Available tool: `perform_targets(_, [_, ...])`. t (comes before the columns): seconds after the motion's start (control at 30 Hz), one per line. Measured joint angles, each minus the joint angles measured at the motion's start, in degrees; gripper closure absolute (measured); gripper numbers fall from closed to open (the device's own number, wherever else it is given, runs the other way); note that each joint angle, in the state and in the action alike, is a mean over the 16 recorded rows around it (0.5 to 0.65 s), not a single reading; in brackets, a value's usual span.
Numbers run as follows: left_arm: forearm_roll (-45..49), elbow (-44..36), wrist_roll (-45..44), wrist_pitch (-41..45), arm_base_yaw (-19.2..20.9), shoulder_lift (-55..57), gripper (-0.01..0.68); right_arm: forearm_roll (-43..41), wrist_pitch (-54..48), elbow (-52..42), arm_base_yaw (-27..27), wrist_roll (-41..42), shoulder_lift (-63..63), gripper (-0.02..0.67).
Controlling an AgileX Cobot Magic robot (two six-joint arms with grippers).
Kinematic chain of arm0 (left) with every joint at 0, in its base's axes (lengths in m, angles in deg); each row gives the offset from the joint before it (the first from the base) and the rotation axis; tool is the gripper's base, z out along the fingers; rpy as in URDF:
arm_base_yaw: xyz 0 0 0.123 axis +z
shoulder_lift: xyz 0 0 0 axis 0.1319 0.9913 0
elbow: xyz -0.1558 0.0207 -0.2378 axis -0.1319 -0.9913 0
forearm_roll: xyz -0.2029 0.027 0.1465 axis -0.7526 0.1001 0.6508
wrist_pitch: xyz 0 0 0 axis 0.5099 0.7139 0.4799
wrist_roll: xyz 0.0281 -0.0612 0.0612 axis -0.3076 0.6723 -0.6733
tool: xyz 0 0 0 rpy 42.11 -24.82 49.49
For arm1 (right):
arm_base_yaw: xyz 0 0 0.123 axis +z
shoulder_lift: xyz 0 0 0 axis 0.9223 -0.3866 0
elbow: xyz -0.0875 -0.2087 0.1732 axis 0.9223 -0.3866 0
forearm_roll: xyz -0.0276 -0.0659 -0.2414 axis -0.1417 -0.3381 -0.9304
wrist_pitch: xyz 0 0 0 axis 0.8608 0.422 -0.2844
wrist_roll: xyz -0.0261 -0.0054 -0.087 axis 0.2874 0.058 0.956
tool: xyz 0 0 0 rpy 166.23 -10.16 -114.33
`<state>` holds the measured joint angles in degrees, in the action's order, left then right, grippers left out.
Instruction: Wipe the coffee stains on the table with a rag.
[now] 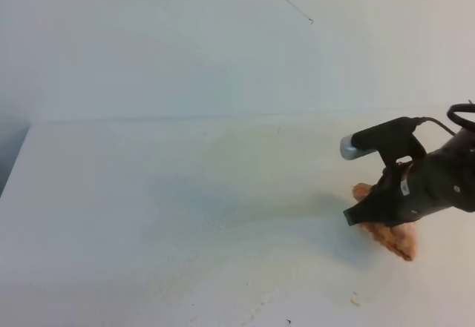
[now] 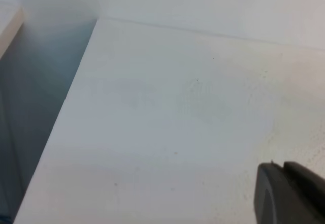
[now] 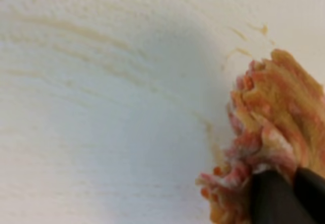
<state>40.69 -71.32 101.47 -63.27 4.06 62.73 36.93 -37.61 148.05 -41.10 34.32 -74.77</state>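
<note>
The rag (image 1: 392, 239) is bunched, orange-stained and pressed on the white table (image 1: 185, 193) at the right. My right gripper (image 1: 367, 214) is shut on it from above. In the right wrist view the dark fingers (image 3: 274, 196) pinch the wet pink-orange rag (image 3: 274, 112). Faint tan coffee smear streaks (image 3: 76, 31) curve over the table to its left, with small drops (image 3: 261, 29) beyond it. A tiny brown speck (image 1: 355, 299) lies near the front. No glossy puddle shows. My left gripper (image 2: 284, 193) shows only in the left wrist view, its dark fingers together and empty above the bare table (image 2: 167, 112).
The table's left edge (image 2: 61, 117) drops to a dark gap. A white wall (image 1: 223, 38) rises behind the table. A black cable (image 1: 456, 112) loops off the right arm.
</note>
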Motion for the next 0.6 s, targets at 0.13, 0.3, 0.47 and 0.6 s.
perform_targets(0.13, [0.00, 0.16, -0.01, 0.00, 0.00, 0.10, 0.674, 2.87, 2.53, -3.19, 0.63, 0.24, 3.76, 0.613])
perform_targets(0.3, [0.00, 0.16, -0.02, 0.00, 0.00, 0.20, 0.674, 7.46, 5.56, -5.03, 1.73, 0.69, 5.34, 0.569])
perform_targets(0.47, [-0.01, 0.31, -0.03, 0.00, 0.00, 0.20, 0.674, 8.75, 6.47, -5.21, 2.60, 0.99, 5.78, 0.467])
perform_targets(0.6, [0.00, 0.00, -0.03, 0.00, 0.00, 0.20, 0.674, 7.20, 5.53, -5.21, 2.76, 1.02, 8.39, 0.428])
